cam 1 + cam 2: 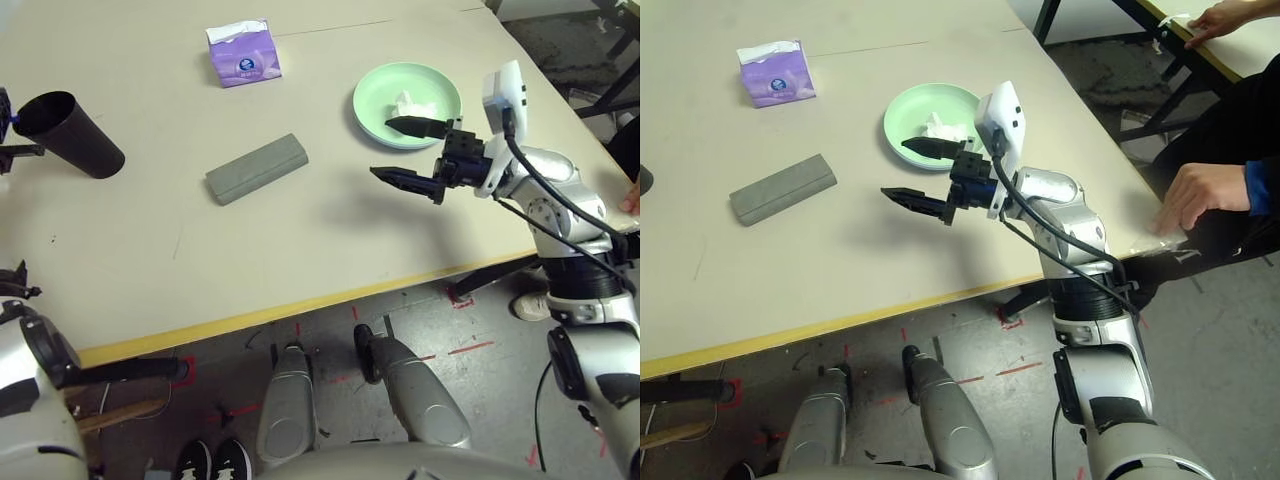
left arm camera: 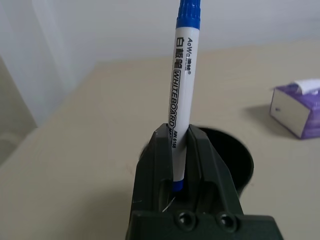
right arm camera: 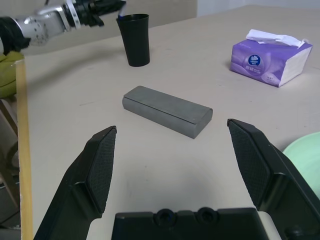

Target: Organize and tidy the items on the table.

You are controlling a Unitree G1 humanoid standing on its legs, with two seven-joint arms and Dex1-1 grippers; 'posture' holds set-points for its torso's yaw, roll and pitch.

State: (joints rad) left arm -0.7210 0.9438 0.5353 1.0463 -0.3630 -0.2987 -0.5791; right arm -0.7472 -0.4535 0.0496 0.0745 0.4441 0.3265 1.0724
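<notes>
Beige and matte, the counter (image 1: 300, 250) carried everything we saw. Our right gripper (image 1: 410, 150) hovered over it with its jaws spread wide and nothing between them, pointing toward the grey glasses case (image 1: 256, 168), which lay flat just ahead of its fingertips. Right beside that gripper, on its far side, sat the green plate (image 1: 375, 95) with the crumpled white tissue (image 1: 408, 102) on it. Farther off, beyond the case, stood the purple tissue box (image 1: 243, 54). Our left gripper (image 2: 181, 145) was clamped on the white marker pen with the blue cap (image 2: 184, 80), holding it upright. The black cup (image 2: 235, 160) stood open-mouthed directly behind and just below that gripper's fingers.
</notes>
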